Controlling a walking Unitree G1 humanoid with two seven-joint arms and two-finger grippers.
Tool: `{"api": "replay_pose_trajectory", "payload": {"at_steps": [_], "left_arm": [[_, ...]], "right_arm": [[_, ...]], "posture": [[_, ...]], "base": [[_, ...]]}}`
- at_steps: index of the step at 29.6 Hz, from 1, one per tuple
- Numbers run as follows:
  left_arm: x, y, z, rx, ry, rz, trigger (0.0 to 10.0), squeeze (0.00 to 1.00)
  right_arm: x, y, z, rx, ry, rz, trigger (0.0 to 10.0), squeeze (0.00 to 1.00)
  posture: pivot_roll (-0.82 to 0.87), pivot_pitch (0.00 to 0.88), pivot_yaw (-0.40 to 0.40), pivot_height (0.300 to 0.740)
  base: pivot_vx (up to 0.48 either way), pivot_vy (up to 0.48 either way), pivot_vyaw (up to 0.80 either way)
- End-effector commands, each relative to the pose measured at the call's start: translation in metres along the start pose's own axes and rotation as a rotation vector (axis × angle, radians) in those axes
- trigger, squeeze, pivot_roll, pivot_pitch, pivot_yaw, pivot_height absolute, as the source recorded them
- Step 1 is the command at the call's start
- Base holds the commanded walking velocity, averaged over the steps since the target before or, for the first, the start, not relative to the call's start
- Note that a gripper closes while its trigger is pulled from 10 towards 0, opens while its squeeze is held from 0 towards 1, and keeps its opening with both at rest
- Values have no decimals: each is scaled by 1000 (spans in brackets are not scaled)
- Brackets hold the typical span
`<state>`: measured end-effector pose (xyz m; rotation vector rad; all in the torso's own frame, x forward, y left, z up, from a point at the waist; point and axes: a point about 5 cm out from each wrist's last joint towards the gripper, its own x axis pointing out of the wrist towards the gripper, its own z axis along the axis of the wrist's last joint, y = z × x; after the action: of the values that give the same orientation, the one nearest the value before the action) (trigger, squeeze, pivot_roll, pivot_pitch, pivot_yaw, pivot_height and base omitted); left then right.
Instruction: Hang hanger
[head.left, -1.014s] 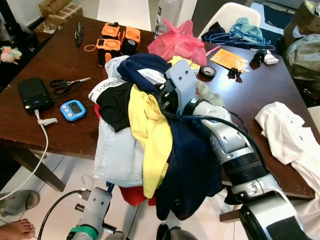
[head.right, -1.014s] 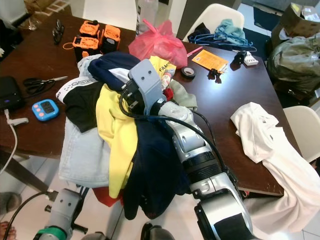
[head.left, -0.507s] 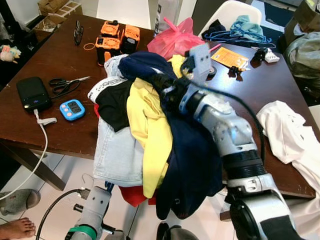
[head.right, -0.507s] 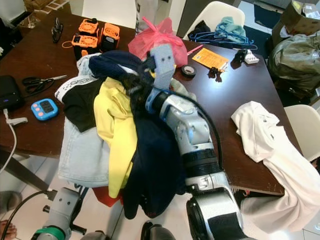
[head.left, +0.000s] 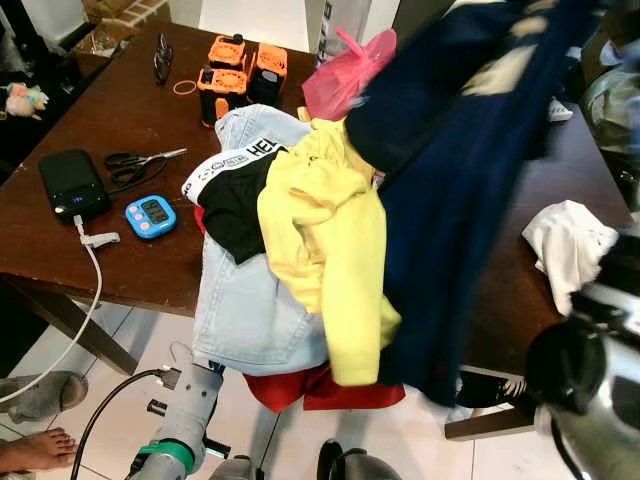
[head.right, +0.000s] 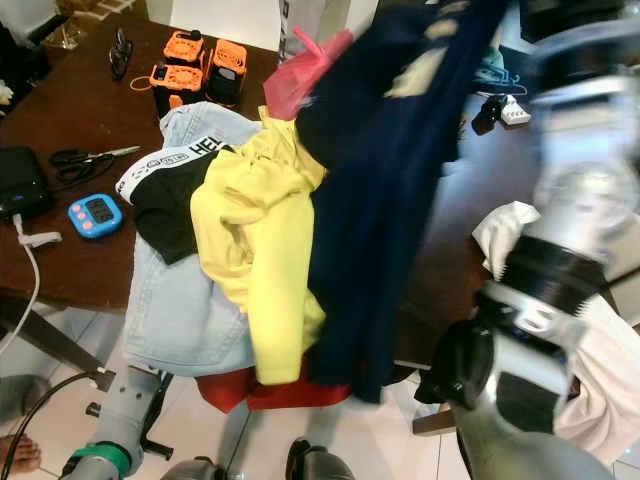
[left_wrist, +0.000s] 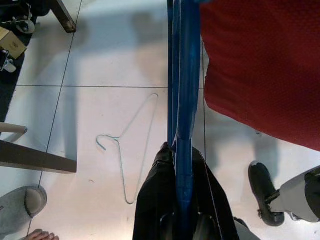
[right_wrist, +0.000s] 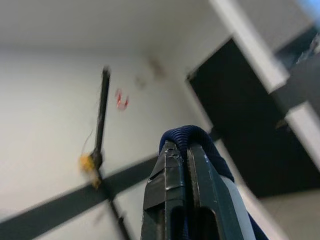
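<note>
The right tool (right_wrist: 180, 150) is clamped tight on a fold of navy garment (head.left: 470, 170), hoisted high above the surface (head.left: 80, 120). The left tool (left_wrist: 182, 165) grips one blue hanger (left_wrist: 182, 75) well above the floor — a second wire hanger (left_wrist: 127, 150) lies on the tiles. A white waistband (head.left: 225, 165) reads "HEL". Three orange packs (head.left: 235, 65) stand behind.

The left gripper (left_wrist: 182, 165) is clamped on a blue hanger (left_wrist: 182, 75), whose bar runs straight away from the black fingers (left_wrist: 157, 180). Red cloth (left_wrist: 260, 65) hangs just beside the hanger. Below, a thin wire hanger (left_wrist: 127, 150) lies on the white tiled floor (left_wrist: 100, 60), near a table leg (left_wrist: 35, 160).
</note>
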<state>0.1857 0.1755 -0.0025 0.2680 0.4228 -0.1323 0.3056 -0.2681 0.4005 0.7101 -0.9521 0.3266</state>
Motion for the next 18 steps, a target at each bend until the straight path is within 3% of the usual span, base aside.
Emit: {"api": "replay_pose_trajectory", "payload": {"at_steps": [1, 2, 3, 8, 12, 15, 18], "left_arm": [[4, -5, 4, 8, -13, -33, 10000, 0], [4, -5, 4, 8, -13, -33, 10000, 0], [5, -5, 4, 12, -14, -40, 10000, 0], [11, -6, 6, 19, -14, -51, 10000, 0], [13, -6, 6, 22, -13, -52, 10000, 0], [14, -6, 5, 23, -12, -52, 10000, 0], [15, -6, 5, 26, -10, -54, 10000, 0]], "right_arm": [[3, 6, 40, -67, -154, 10, 2431, 0], [3, 6, 40, -67, -154, 10, 2431, 0], [1, 7, 45, -104, -162, 14, 10000, 0], [-4, 9, 46, -149, -150, 7, 10000, 0], [-3, 7, 64, -191, -228, -12, 10000, 0], [0, 11, 71, -229, -210, 35, 10000, 0], [3, 14, 67, -279, -124, 85, 10000, 0]], "posture": [[66, 60, -41, 740], [66, 60, -41, 740], [64, 59, -38, 740], [65, 52, -32, 740], [67, 46, -31, 740], [66, 45, -31, 740], [57, 41, -32, 740]], "base": [[0, 0, 0], [0, 0, 0], [0, 0, 0], [0, 0, 0], [0, 0, 0], [0, 0, 0], [0, 0, 0]]}}
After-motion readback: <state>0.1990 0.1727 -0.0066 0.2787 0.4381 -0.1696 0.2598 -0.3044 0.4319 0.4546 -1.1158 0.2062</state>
